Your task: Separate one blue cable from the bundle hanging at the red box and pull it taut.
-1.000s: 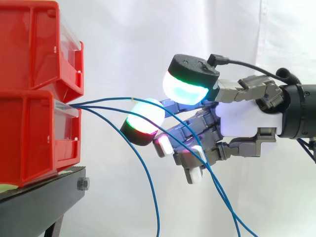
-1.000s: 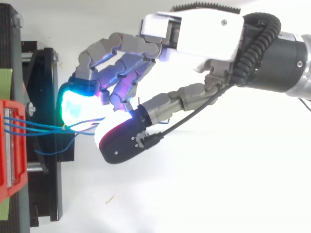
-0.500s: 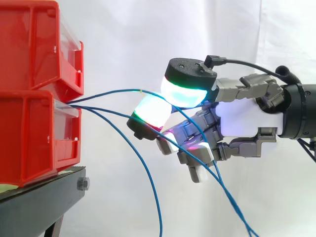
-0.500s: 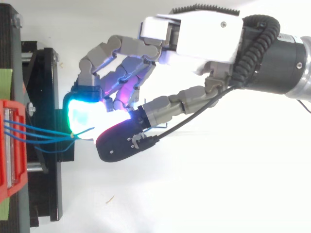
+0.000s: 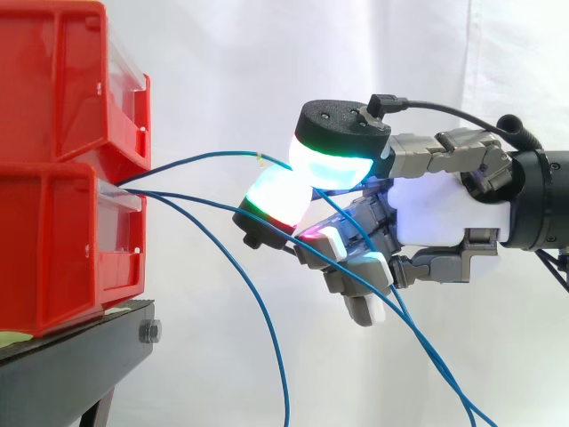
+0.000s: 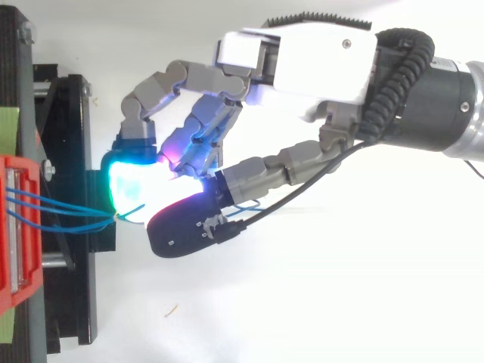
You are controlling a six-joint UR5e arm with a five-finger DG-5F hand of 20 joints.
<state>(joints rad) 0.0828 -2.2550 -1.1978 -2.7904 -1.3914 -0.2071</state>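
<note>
Three thin blue cables come out of the lower red bin (image 5: 53,240). The uppermost blue cable (image 5: 204,158) arches up and to the right, passing between two glowing pads of my hand (image 5: 444,213) and on down to the right. The thumb pad (image 5: 331,167) presses from above and a finger pad (image 5: 274,200) from below, so the hand is shut on that cable. Of the other two cables (image 5: 258,302), one sags left of the hand and one crosses in front of the fingers, and both run down out of view. In the top view the hand (image 6: 318,60) reaches left and the pinched cable (image 6: 76,214) meets the pads by a small pale tag.
Two red bins are stacked at the left, the upper red bin (image 5: 62,80) above the lower, on a black stand (image 5: 71,365). The stand (image 6: 68,302) lies close to the left of the pads. A white curtain hangs behind.
The thumb and finger pads have come together on the uppermost cable. That cable has risen into a higher arch, apart from the other two.
</note>
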